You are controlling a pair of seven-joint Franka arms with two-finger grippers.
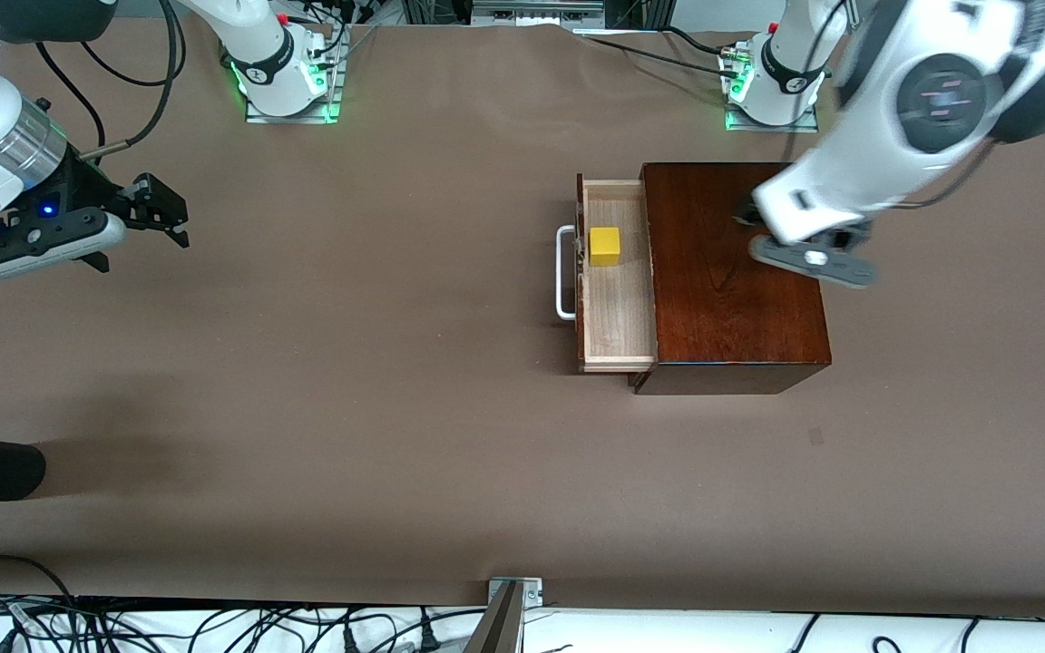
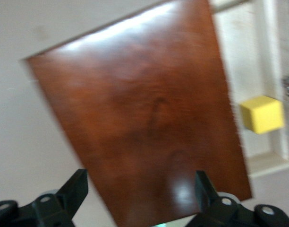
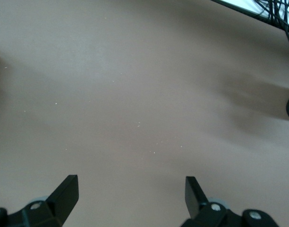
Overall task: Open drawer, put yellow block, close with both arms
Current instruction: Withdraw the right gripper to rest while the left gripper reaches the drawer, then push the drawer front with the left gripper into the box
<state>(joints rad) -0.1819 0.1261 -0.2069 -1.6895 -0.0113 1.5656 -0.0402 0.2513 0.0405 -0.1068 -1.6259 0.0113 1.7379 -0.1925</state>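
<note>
While the drawer (image 1: 618,299) stands pulled out of the wooden box (image 1: 731,272) toward the right arm's end of the table, the yellow block (image 1: 604,246) is found already inside it, resting on the pale wood floor just beside the drawer front.

Item, drawer: rigid wood, dark front, fitted with a white U-shaped handle (image 1: 564,272). It is judged light and free-sliding; closing is best done by a flat push on the front or handle, with the box steadied so that it is not shoved along the brown table (image 1: 350,408).

Item, box: glossy top, judged slippery under a fingertip; a downward press on the top, or a brace against the end away from the drawer, is judged safer than a pinch.

Item, block: small, stiff, light; it is judged unlikely to shift much and needs no further hold.

Item, left gripper (image 2: 142,187): held over the box top, fingers spread, nothing between them.

Item, right gripper (image 1: 160,213): held over bare table at the right arm's end, well apart from the drawer, fingers spread wide and empty; this arm is waiting.
</note>
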